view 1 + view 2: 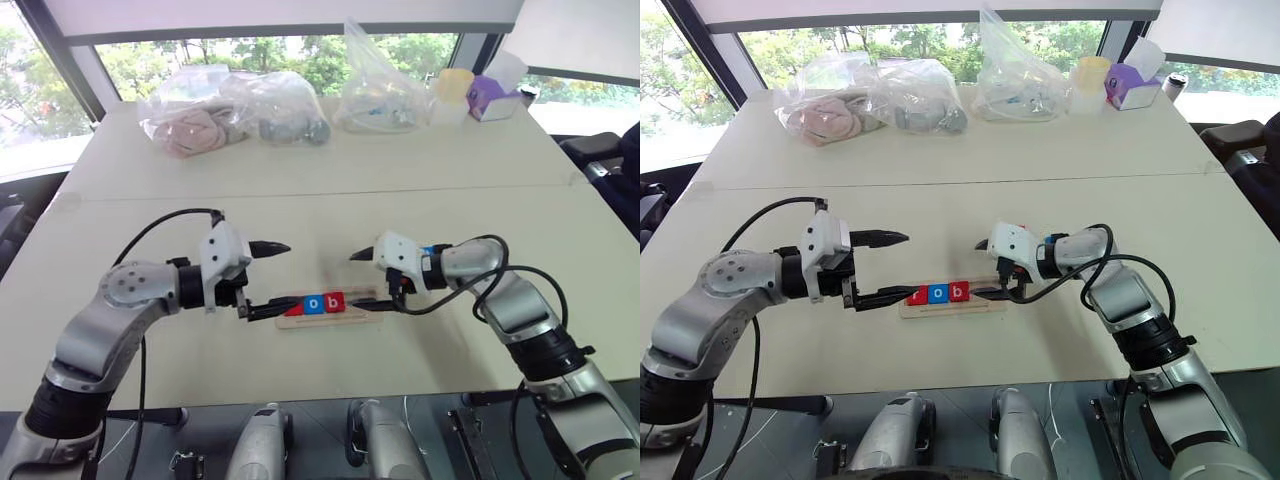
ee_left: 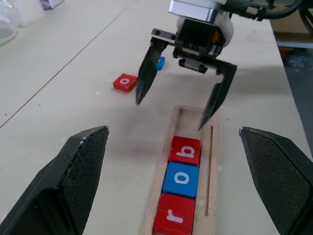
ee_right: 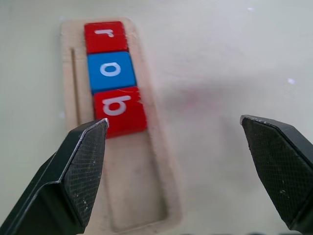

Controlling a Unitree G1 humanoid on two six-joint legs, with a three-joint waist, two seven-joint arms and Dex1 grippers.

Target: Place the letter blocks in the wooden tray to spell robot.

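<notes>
Left claw: we're hovering it at the tray's left end, fingers spread wide apart, gripping nothing, probably just parking it clear of the slots.
Wooden tray: it's lying lengthwise between our two claws on the table, so either arm can reach in.
Placed blocks: we're seeing a red r, a blue o and a red b sitting touching in a row from the left end, so "rob" looks done and the right part of the tray is sitting open for two more.
Right claw: we're holding it over the tray's right end, fingers wide apart and carrying nothing, angled down, which reads like it's between picks.
Loose blocks: a red o is lying flat on the table beyond the tray, and a blue tile is peeking out past the right claw's finger.
Hard to make out: the blue tile is getting half covered, so we're not reading its letter; we're guessing t. From the head views the two loose tiles are hiding behind the right claw.
</notes>
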